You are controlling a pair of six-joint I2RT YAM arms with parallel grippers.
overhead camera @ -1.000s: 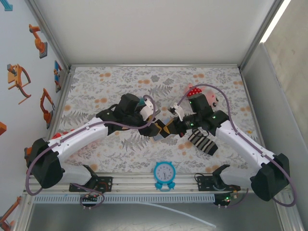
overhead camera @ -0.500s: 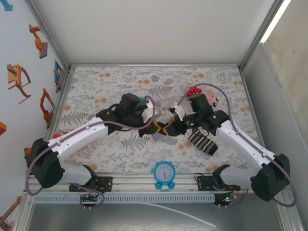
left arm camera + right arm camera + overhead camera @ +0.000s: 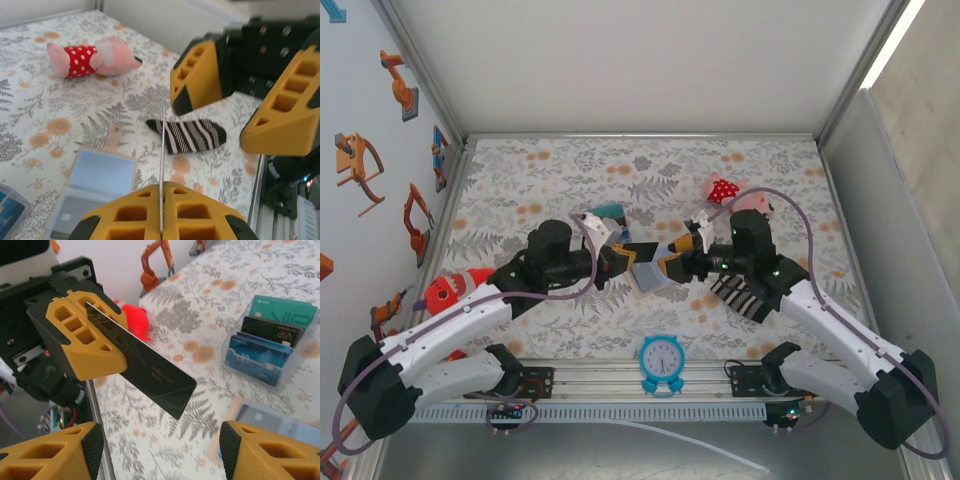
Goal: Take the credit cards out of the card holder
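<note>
My left gripper (image 3: pixel 163 189) is shut on a thin black credit card (image 3: pixel 152 374), seen edge-on (image 3: pixel 163 145) in the left wrist view. It holds the card in the air above the table. My right gripper (image 3: pixel 160 450) faces it a short way off, open, with nothing between its fingers (image 3: pixel 197 75). From above, the left gripper (image 3: pixel 623 258) and right gripper (image 3: pixel 676 260) hang over the card holder (image 3: pixel 648 278). The card holder (image 3: pixel 95 182) lies open and flat, tan with a pale blue inside.
A clear stand (image 3: pixel 270 347) holds teal, black and blue cards behind the left gripper. A striped sock (image 3: pixel 740 295) lies under the right arm and a pink plush (image 3: pixel 745 197) sits behind it. A blue clock (image 3: pixel 662 358) stands at the front edge. A red toy (image 3: pixel 455 288) lies left.
The black card passed from the right gripper to the left. The left gripper shut on it, the right one opened, and the two arms drew apart.
</note>
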